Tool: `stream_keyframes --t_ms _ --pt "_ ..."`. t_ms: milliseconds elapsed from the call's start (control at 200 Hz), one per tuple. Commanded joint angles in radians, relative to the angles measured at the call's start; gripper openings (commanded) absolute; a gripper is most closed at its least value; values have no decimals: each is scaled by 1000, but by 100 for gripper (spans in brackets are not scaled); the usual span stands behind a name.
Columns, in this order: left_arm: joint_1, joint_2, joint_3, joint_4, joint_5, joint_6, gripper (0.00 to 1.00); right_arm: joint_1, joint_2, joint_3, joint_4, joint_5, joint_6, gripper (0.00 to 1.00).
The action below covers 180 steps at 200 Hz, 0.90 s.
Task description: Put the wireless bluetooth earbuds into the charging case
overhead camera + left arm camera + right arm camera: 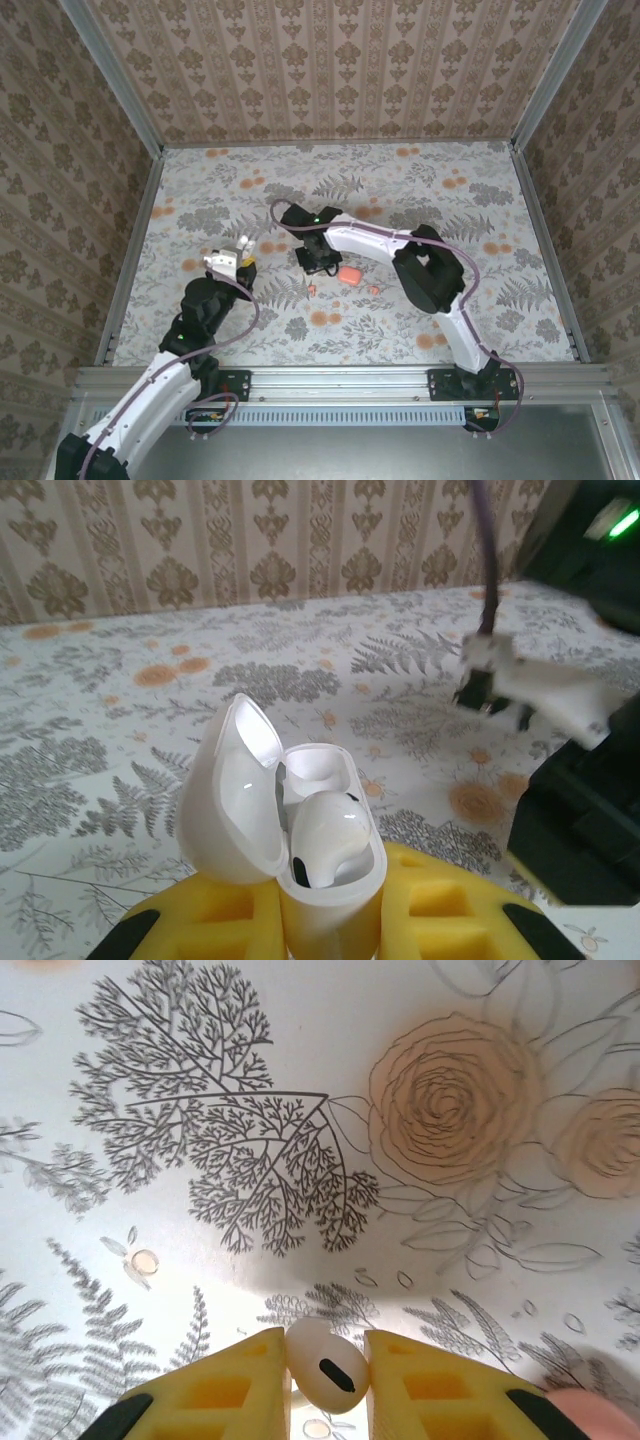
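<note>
Looks about half done. Clenched upright in the left claw: the white charging case, lid open, with a seated earbud in one socket and the other socket empty. Pinched between the right claw pads, low over the tabletop: the second earbud, well apart from that case. Left to do, likely: carry across, align, press home. Lying loose nearby: a pink case and pinkish-red earbuds.

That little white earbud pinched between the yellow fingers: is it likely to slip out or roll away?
The earbud looks smooth, glossy and rounded, so it could squirm out of the right gripper, which pinches only its sides. Being tiny, it is probably light and stiff. Dropped on the table, its rounded head might let it roll a little.
</note>
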State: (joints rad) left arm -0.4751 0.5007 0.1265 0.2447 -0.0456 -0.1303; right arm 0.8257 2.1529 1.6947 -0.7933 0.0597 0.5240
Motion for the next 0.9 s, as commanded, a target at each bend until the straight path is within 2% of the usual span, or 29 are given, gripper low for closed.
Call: stream_keyframes --t_ms 0,265,500,620,895 --pt "9 60 -6 92 72 -37 6 5 -138 -101 166 60 -31 24" --pt "6 208 38 196 245 -31 6 0 -417 -439 502 81 -179 24" --pt "-7 345 94 265 465 -1 6 1 -603 -665 750 83 -321 24" --pt "-33 396 141 252 547 45 6 1 -675 -747 832 58 -377 24" --pt "-97 485 209 258 627 102 6 0 -798 -849 927 2 -479 24"
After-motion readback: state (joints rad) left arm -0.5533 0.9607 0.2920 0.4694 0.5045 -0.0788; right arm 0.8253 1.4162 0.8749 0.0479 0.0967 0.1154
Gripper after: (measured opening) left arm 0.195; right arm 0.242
